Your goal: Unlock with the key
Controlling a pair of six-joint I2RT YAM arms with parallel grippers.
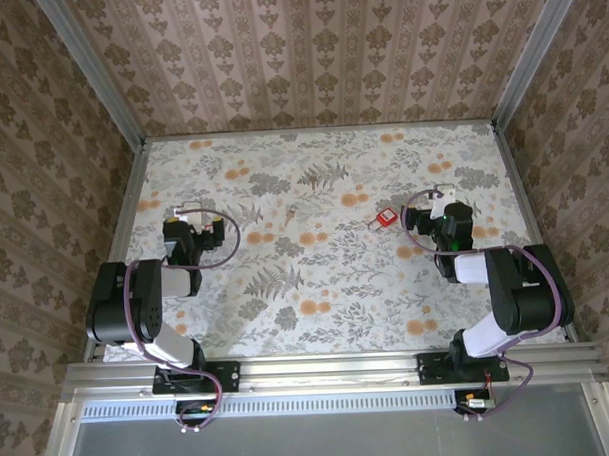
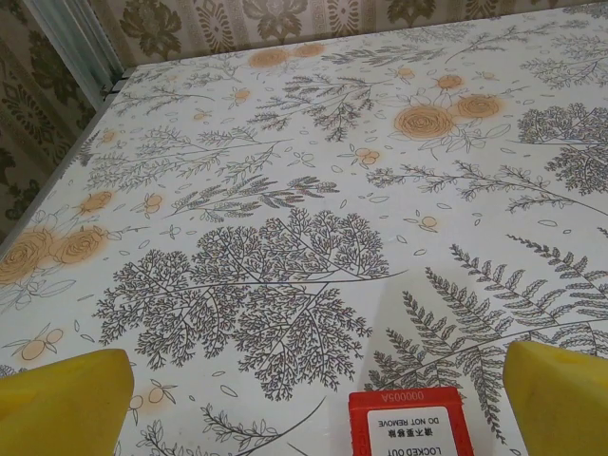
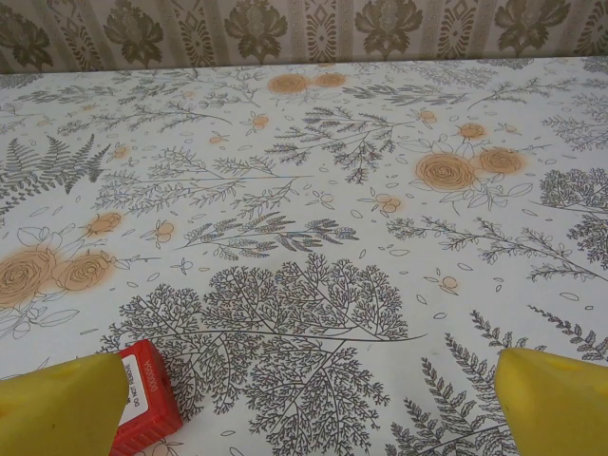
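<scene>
fully open, left tool (image 2: 312,399), right tool (image 3: 309,404), empty

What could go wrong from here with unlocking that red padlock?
The red padlock lies loose on the table, off to one side of the open right gripper, beside one finger, so a careless move would likely shove it away. I cannot make out the key, so a grasp aimed at it may miss.
</scene>
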